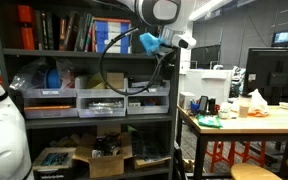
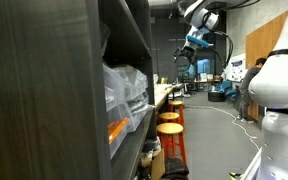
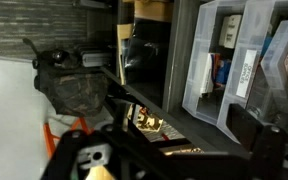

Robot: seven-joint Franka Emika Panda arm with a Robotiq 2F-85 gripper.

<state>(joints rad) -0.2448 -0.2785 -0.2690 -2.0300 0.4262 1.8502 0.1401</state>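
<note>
My gripper (image 1: 168, 66) hangs in front of the right end of a dark shelf unit (image 1: 84, 52), at the level of its middle shelf; it also shows far off in an exterior view (image 2: 183, 58). In the wrist view the gripper (image 3: 164, 150) looks open, with nothing between its dark fingers. It faces a shelf board (image 3: 159, 108) and clear plastic bins (image 3: 229, 60). The nearest things are the clear bins (image 1: 102, 100) on the middle shelf. The gripper touches nothing that I can see.
Books (image 1: 64, 30) fill the top shelf and cardboard boxes (image 1: 104, 158) the bottom one. A wooden table (image 1: 254, 122) with a green item (image 1: 209, 121) and a white bag (image 1: 254, 100) stands beside the shelf. Orange stools (image 2: 171, 125) line it. A white robot body (image 2: 279, 80) stands near.
</note>
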